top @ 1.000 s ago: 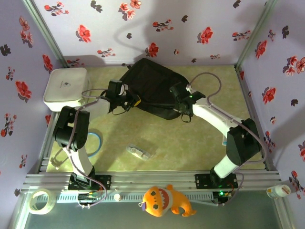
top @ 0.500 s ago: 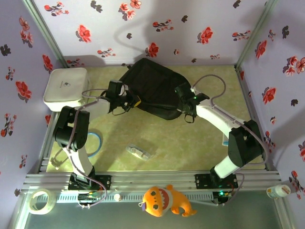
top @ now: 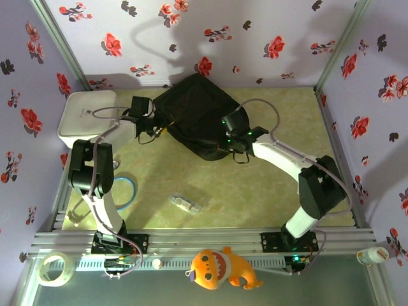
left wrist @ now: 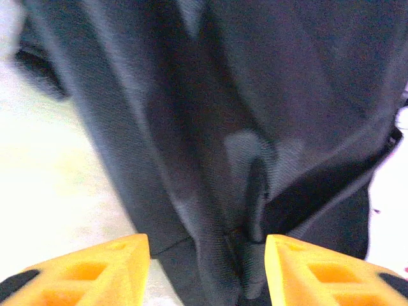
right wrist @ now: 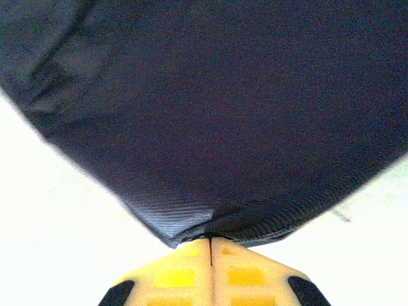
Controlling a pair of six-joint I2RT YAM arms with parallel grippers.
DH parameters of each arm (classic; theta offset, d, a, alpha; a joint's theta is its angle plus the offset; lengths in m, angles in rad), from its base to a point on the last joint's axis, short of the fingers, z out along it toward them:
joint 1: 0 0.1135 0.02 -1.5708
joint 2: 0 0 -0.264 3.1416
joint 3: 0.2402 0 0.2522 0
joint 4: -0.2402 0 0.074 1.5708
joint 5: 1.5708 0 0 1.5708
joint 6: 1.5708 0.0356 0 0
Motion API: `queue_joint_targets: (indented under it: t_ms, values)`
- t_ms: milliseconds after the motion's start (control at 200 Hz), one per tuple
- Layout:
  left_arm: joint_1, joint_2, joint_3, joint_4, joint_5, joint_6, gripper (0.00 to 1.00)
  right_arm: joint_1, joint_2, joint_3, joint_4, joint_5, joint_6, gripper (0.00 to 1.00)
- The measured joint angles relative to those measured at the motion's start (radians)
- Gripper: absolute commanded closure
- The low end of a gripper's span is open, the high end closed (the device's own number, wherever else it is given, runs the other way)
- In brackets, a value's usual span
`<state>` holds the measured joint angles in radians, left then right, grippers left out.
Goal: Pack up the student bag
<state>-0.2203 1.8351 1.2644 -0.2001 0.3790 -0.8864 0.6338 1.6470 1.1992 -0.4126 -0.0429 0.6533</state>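
We see the large black soft fabric backpack (top: pixel 197 105) lying at the far middle of the pale green table (top: pixel 255 185), between our two arms. The right gripper (right wrist: pixel 210 242) has its yellow fingers pressed together, pinching the backpack's near edge. The left gripper (left wrist: pixel 207 271) stands wide apart at the backpack's left side, gripping nothing, with fabric reaching between its fingers. A white rounded hard case (top: pixel 86 115) sits farther left.

Student bag (top: pixel 197 115): one, black.
White hard case (top: pixel 87 115): one.
Arms: two. Grippers: two, the left gripper (left wrist: pixel 204 245) and the right gripper (right wrist: pixel 210 241).
Clear plastic item (top: pixel 185 203): one.
Blue ring (top: pixel 133 190): one.
Tape roll (top: pixel 42 271): one.
Orange plush toy (top: pixel 223 268): one.
Small white bottle (top: pixel 373 255): one.
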Motion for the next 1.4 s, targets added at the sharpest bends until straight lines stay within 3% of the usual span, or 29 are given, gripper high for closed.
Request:
queue_joint_targets:
  t_ms: [195,470,795,1090,1260,1400]
  values:
    - [0.019,-0.138,-0.159,0.023,-0.008,-0.036,0.3,0.065,0.094,0.096,0.057,-0.075,-0.008,1.0]
    - [-0.033,-0.204,-0.377,0.273,0.079,-0.261,0.32,0.088,0.135,0.14,0.103,-0.119,-0.008,1.0]
    - [-0.098,-0.116,-0.384,0.474,0.108,-0.386,0.34,0.088,0.135,0.138,0.109,-0.119,-0.007,1.0]
    - [-0.115,-0.043,-0.36,0.468,0.107,-0.419,0.36,0.088,0.135,0.122,0.12,-0.119,0.004,1.0]
    - [-0.115,-0.007,-0.322,0.472,0.107,-0.432,0.41,0.088,0.134,0.108,0.129,-0.118,0.01,1.0]
    - [-0.115,0.01,-0.3,0.478,0.107,-0.444,0.6,0.088,0.124,0.089,0.132,-0.114,0.012,1.0]
